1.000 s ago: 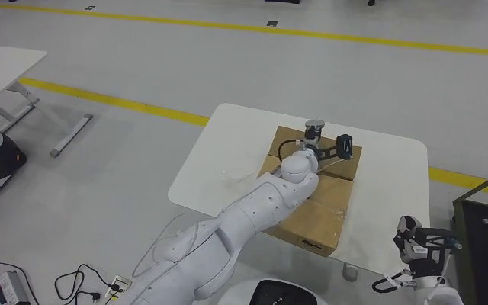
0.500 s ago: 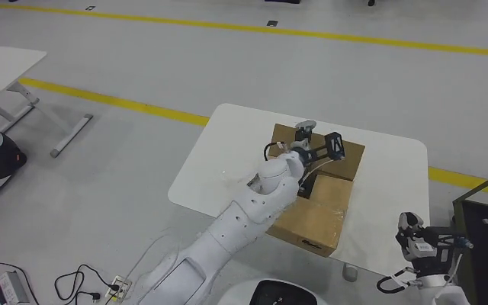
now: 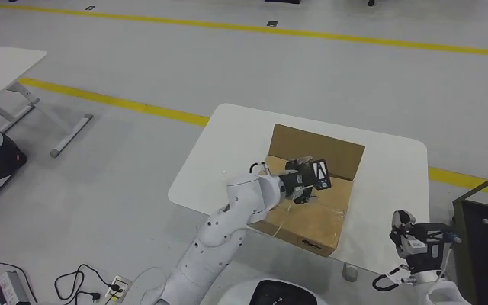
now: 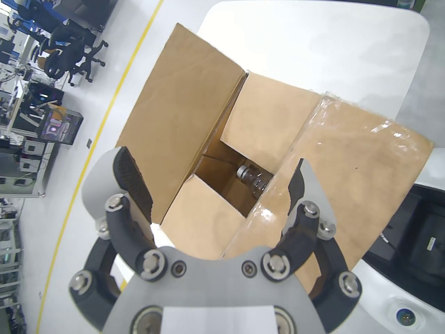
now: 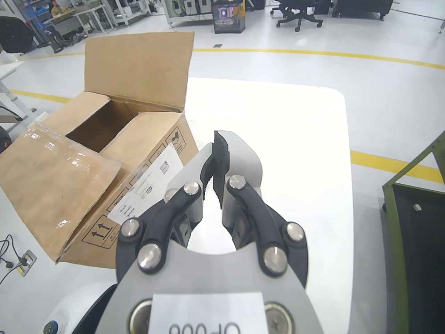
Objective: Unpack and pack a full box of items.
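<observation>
1. Our right gripper (image 5: 215, 172) is hanging at the near right, by the near right corner of the table (image 5: 278, 123) and well apart from the box (image 3: 314, 219). Its pads are pressing together with nothing between them.
2. We are hovering our left gripper (image 4: 211, 160) over the middle of the box, its fingers spread wide and carrying nothing, pointing mostly level, across the box to the right.
3. On the near side of the box, the near flap (image 4: 358, 175) is lying flat over the top, with glossy tape (image 4: 314, 119) running along its free edge. We are judging it to be stiff cardboard with a slick strip. It looks best taken by that edge where the cardboard is bare, then folded back toward us.
4. Just beyond that edge, two inner flaps (image 4: 271, 116) are leaving a small opening between them. A bottle (image 4: 251, 179) is lying on its side at the bottom, partly hidden under the near flap.
5. We are reading the bottle as clear plastic: light, smooth and round, so likely to slip or roll. We are thinking a hold across the body just below the cap is safest, once the flaps are out of the way. The opening is looking tight for wide fingers.
6. At the far side, the far flap (image 5: 139, 67) is standing upright, already open.
</observation>
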